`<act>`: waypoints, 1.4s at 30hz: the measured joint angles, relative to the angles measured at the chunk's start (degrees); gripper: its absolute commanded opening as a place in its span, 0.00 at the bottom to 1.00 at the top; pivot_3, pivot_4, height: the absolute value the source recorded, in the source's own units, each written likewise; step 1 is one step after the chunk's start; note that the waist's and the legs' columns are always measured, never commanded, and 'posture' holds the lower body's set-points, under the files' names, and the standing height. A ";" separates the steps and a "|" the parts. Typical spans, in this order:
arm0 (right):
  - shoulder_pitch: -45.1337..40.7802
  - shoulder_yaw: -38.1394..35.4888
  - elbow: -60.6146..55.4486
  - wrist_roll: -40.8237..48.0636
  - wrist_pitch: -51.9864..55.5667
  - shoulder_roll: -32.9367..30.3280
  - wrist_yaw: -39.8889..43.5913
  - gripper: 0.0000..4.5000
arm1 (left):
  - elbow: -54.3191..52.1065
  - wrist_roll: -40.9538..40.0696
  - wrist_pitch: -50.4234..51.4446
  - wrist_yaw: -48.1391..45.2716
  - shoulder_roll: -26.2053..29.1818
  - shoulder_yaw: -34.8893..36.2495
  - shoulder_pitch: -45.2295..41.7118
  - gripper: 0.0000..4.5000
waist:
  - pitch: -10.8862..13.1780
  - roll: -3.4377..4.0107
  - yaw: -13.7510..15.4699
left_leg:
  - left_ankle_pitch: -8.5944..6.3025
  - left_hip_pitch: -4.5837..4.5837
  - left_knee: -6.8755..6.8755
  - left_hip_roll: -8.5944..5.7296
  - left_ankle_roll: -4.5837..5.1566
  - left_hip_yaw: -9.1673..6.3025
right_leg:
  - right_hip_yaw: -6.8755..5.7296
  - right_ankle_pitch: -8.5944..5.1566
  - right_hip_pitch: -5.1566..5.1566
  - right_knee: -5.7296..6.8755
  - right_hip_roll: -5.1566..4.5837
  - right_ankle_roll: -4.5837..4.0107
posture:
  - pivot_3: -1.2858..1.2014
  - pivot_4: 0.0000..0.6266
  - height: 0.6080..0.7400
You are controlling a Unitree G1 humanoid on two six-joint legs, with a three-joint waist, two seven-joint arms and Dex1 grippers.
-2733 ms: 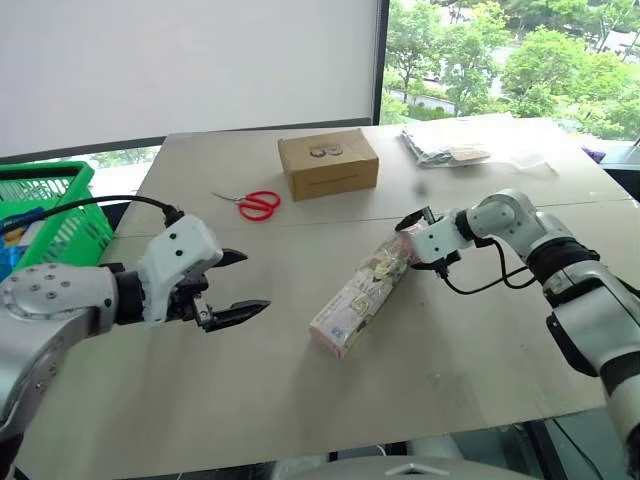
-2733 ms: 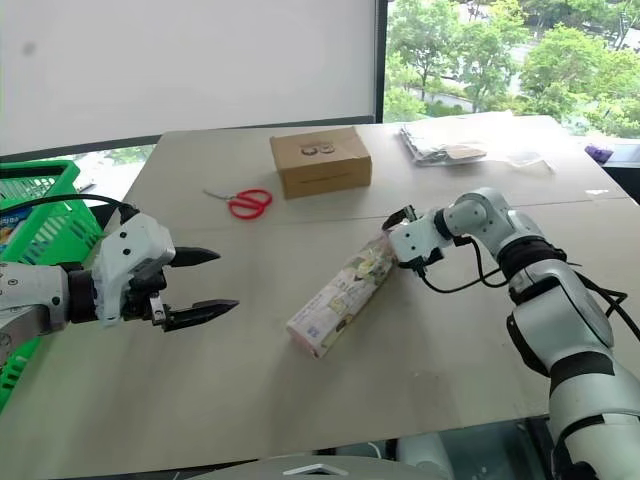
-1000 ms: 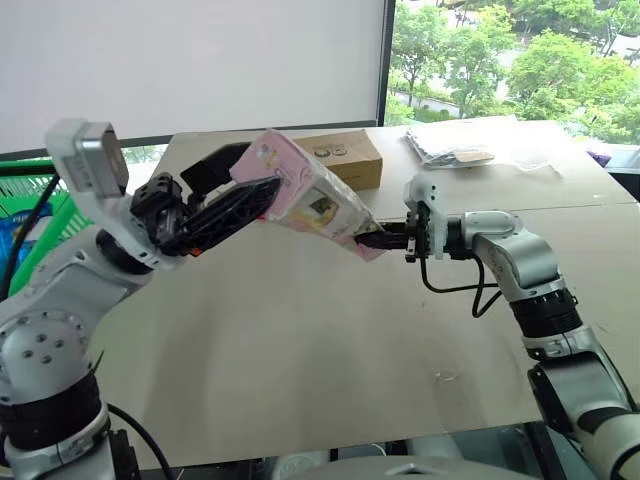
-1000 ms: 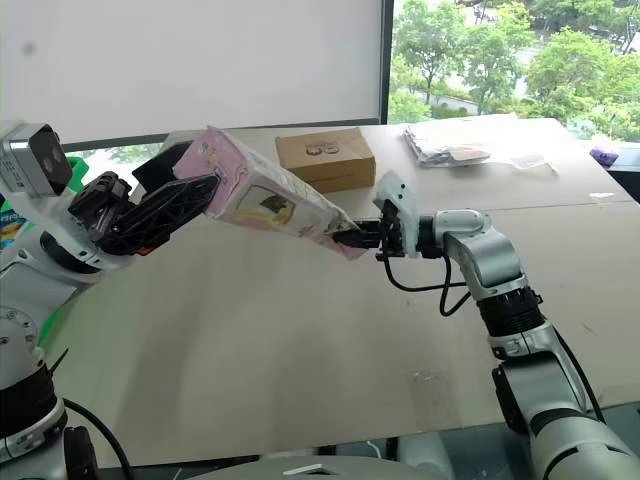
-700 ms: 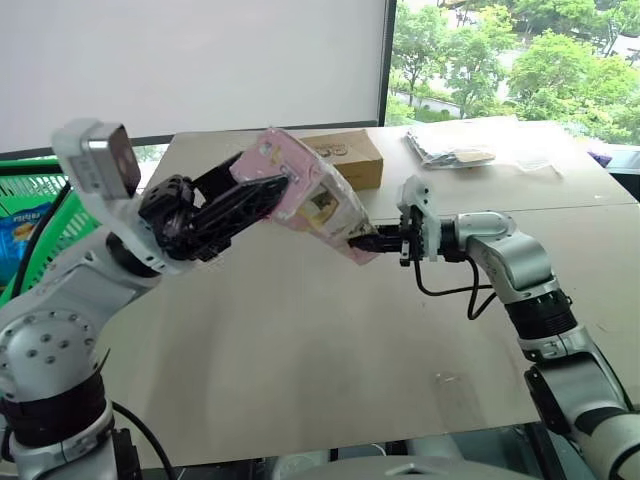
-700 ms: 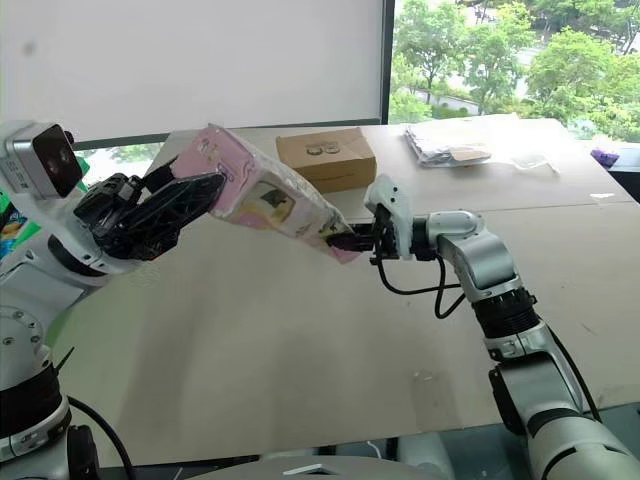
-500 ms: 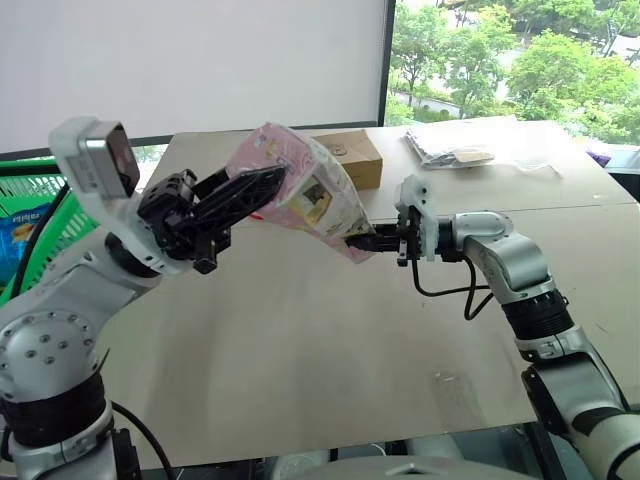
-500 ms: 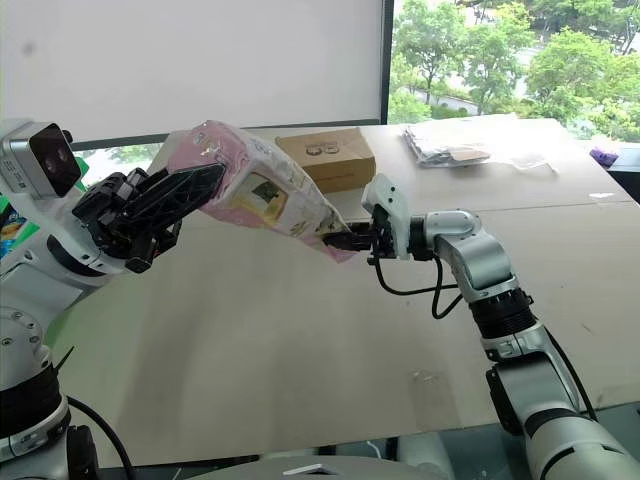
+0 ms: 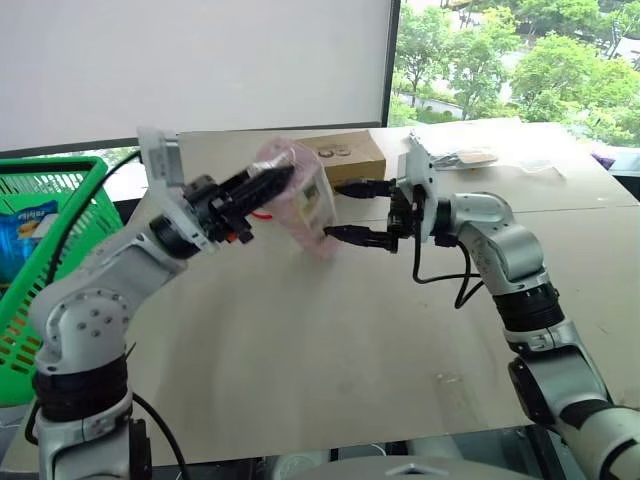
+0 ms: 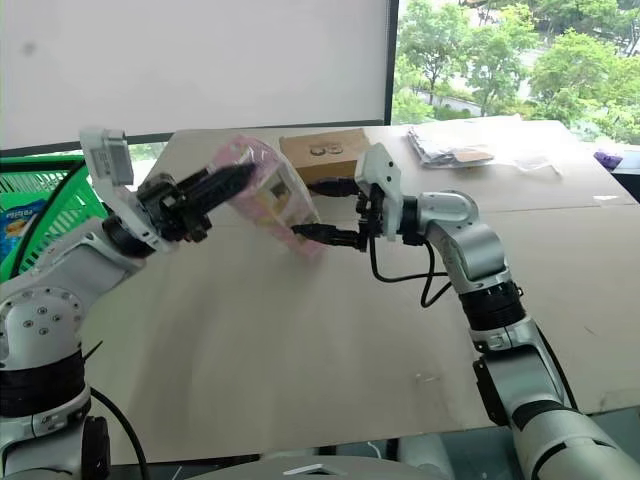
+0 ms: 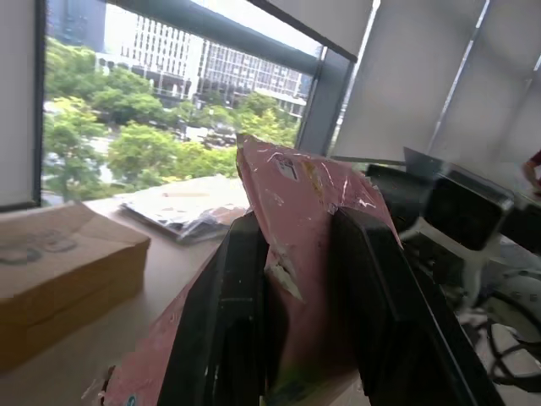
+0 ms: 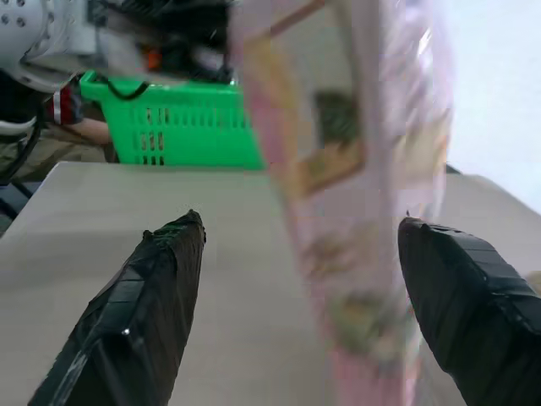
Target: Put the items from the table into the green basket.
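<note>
The long pinkish packet [image 9: 308,205] hangs tilted above the table [image 9: 300,340], and my left gripper [image 9: 266,186] is shut on its upper part. In the left wrist view the packet [image 11: 296,220] is pinched between both black fingers [image 11: 245,321]. My right gripper [image 9: 338,208] is open, with one finger on the near side and one on the far side of the packet's lower end and not touching it. In the right wrist view the packet [image 12: 355,211] stands in the wide gap between the fingers [image 12: 161,288]. The green basket [image 9: 62,172] stands off the table's left edge.
A cardboard box [image 9: 352,152] sits at the back of the table behind the packet. Clear plastic bags [image 9: 455,155] lie at the back right. The basket holds a light blue packet [image 9: 30,222].
My right gripper has opened and let go of the packet's lower end. My left gripper has shut on the upper part, and the packet now hangs steeper from it alone.
</note>
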 measured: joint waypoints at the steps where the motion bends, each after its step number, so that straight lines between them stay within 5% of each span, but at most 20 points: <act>1: 0.01 -0.19 -0.11 0.39 0.42 -0.20 0.09 0.86 | 0.46 0.57 -0.31 0.56 0.36 0.59 -1.01 0.25 | 0.00 0.00 -0.14 | 0.00 0.02 -0.01 0.01 0.00 0.02 | 0.02 0.00 0.00 0.00 0.01 0.00 | 0.55 0.00 0.88; 7: -1.04 -6.31 -6.22 13.13 10.37 -0.97 0.03 0.86 | 8.90 9.95 -4.38 6.08 7.66 3.74 -15.01 0.25 | 0.01 0.00 -0.18 | 0.00 0.02 -0.05 0.02 0.00 0.01 | 0.00 0.00 -0.03 0.00 0.04 -0.02 | 0.56 0.00 0.88; 10: -1.45 -8.04 -7.59 17.98 13.87 -0.66 -0.43 0.86 | 15.03 21.06 -8.50 8.66 13.51 2.10 -17.66 0.25 | 0.01 0.02 -0.10 | -0.03 0.04 -0.07 0.00 0.06 0.04 | 0.00 0.00 -0.03 0.02 0.04 -0.01 | 0.56 0.00 0.88; 14: -1.45 -9.19 -8.04 20.38 15.77 -0.81 -1.62 0.86 | 26.01 36.49 -13.91 14.51 18.78 0.38 -20.13 0.25 | -0.01 -0.02 0.11 | -0.07 -0.02 -0.07 0.01 0.11 -0.02 | -0.09 0.01 -0.03 -0.02 0.03 0.00 | 0.57 0.00 0.88; 19: -1.46 -9.30 -8.02 20.60 15.71 -0.63 -2.26 0.86 | 33.11 45.39 -18.18 20.27 20.84 2.71 -22.54 0.25 | -0.07 -0.16 0.61 | -0.04 -0.10 -0.06 0.02 0.05 -0.08 | -0.15 0.01 -0.04 -0.06 -0.14 0.01 | 0.57 0.00 0.88; 42: -1.76 -9.32 -6.10 19.98 13.57 -0.38 -3.05 0.86 | 33.33 44.20 -13.98 32.40 8.55 20.28 -19.35 0.25 | -0.51 -0.85 1.52 | -0.01 -0.21 -0.08 -0.01 -0.07 -0.38 | -0.55 0.04 -0.11 0.07 -0.81 -0.02 | 0.57 0.00 0.88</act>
